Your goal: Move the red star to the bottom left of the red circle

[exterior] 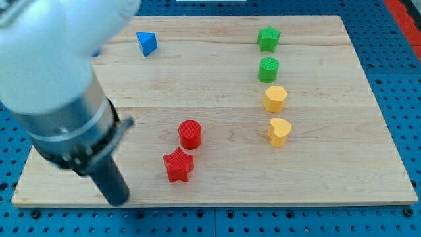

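The red star (pixel 178 165) lies on the wooden board (pixel 217 112), just below and slightly left of the red circle (pixel 190 134), almost touching it. My tip (pixel 118 199) is the lower end of the dark rod at the view's bottom left, near the board's bottom edge. It stands well to the left of the red star and a little lower, apart from every block.
A blue triangle (pixel 147 43) sits at the top left. On the right stand a green star (pixel 268 39), a green circle (pixel 268 69), a yellow hexagon (pixel 275 99) and a yellow heart (pixel 279 131) in a column. The arm's large body (pixel 52 85) covers the board's left part.
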Controlling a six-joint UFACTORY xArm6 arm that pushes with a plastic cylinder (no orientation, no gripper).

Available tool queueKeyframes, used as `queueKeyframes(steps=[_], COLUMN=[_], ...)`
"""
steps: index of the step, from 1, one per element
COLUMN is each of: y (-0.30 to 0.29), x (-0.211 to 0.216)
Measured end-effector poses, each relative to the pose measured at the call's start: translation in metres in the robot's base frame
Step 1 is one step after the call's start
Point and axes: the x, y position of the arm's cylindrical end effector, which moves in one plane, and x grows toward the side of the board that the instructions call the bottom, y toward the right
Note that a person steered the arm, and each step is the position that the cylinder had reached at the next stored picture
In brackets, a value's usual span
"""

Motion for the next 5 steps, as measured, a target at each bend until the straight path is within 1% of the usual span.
queueKeyframes(steps=[1,3,4,5], y=[0.029,0.041,0.022,0.036], x=[-0.016,-0.085,-0.061,-0.039])
